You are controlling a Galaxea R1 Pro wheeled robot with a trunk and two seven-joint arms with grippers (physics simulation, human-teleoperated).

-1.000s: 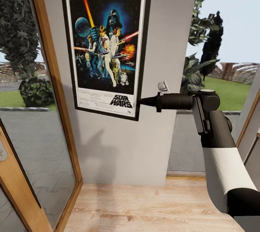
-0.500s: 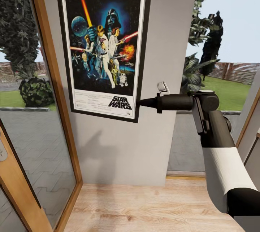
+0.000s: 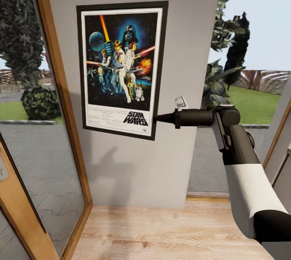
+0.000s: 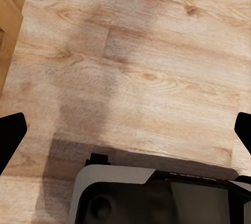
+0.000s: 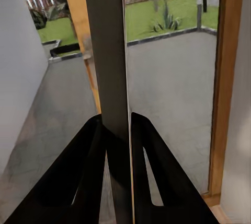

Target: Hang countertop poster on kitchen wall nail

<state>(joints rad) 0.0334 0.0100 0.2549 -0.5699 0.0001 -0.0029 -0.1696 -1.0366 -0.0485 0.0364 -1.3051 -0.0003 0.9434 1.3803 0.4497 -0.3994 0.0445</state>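
The poster [image 3: 121,70] is held upright in front of the wall [image 3: 190,29] — right gripper [image 3: 157,118] jaws clenched on its lower edge; left jaws released.

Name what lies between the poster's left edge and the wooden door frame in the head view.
Only a bare strip of pale grey wall separates the poster from the wooden door frame, as the head view shows.

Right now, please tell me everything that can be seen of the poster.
The poster is a tall Star Wars print with a thin black frame, a white inner border, colourful figures on dark blue and black title lettering below. It is held roughly upright in front of the pale grey wall. The right end effector pinches its lower right edge, shown edge-on in the right wrist view.
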